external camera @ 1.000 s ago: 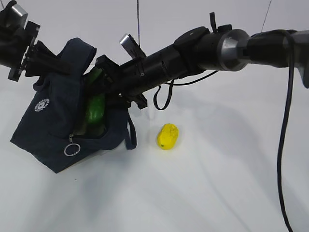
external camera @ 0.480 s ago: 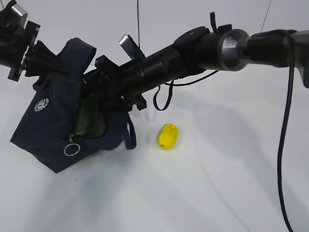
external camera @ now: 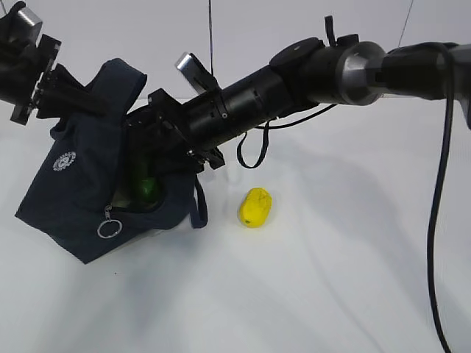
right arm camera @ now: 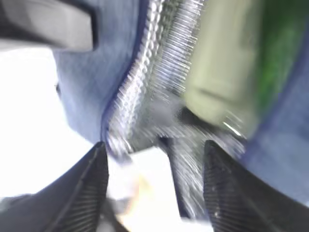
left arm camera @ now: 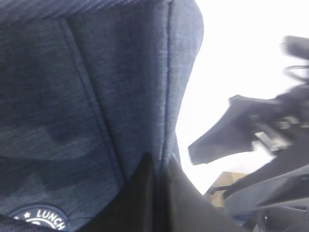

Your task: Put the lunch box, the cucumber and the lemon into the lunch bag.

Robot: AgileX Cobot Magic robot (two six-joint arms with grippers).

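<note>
Cucumber (external camera: 146, 189) lies inside the lunch bag (external camera: 73, 193) beside the lunch box (right arm camera: 219, 82), my left pincer (left arm camera: 157, 193) pinching the bag's edge, my right pincer (right arm camera: 152, 186) spread empty at its mouth; the lemon (external camera: 255, 207), on the table, comes next, I judge.

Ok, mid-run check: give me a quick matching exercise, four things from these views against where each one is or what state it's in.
Things:
1. lemon
2. cucumber
3. lunch bag
4. right gripper

Places or states:
A. inside the bag's opening
B. lying loose on the table, right of the bag
C. held up by the left gripper, mouth open
D. open, at the bag's mouth by the foil lining

Pairs: 1-B, 2-A, 3-C, 4-D
</note>
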